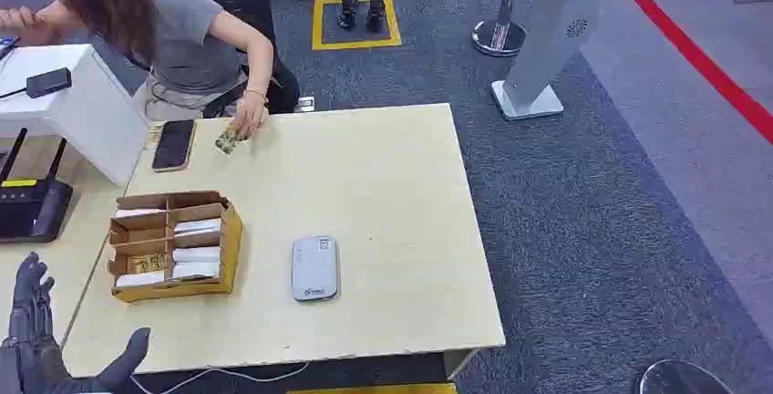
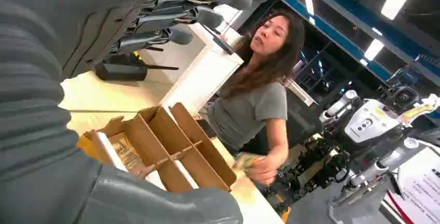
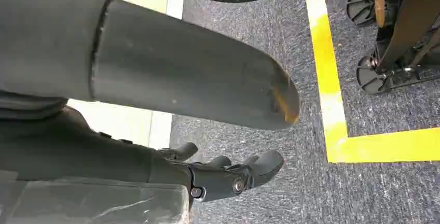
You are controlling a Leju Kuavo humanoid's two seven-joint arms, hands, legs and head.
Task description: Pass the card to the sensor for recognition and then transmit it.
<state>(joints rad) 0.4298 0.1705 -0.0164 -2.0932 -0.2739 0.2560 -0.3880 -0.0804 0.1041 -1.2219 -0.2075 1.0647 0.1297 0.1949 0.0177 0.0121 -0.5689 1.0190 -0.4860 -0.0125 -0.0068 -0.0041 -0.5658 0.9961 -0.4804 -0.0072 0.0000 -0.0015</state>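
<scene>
Two hands to log, and you can check both. Your left hand (image 1: 36,339) is held well above the near-left corner of the worktop (image 1: 383,184), fingers apart, thumb out, holding nothing; the left wrist view shows the same spread fingers (image 2: 171,14) above the cardboard divider box (image 2: 166,146). Your right hand (image 3: 228,175) hangs beside the robot over grey carpet with a yellow floor line (image 3: 332,99), fingers loosely extended and apart, nothing in it. On the worktop, the divider box (image 1: 173,243) stands at the left side, with white cards in its compartments and one yellowish card (image 1: 148,263) in a near-left cell. The grey sensor (image 1: 314,268) lies flat just right of the box, apart from it. A person (image 1: 173,29) sits at the far edge, their hand (image 1: 246,120) touching another yellowish card (image 1: 226,141) on the far-left part of the worktop, beside a black phone (image 1: 173,145).
</scene>
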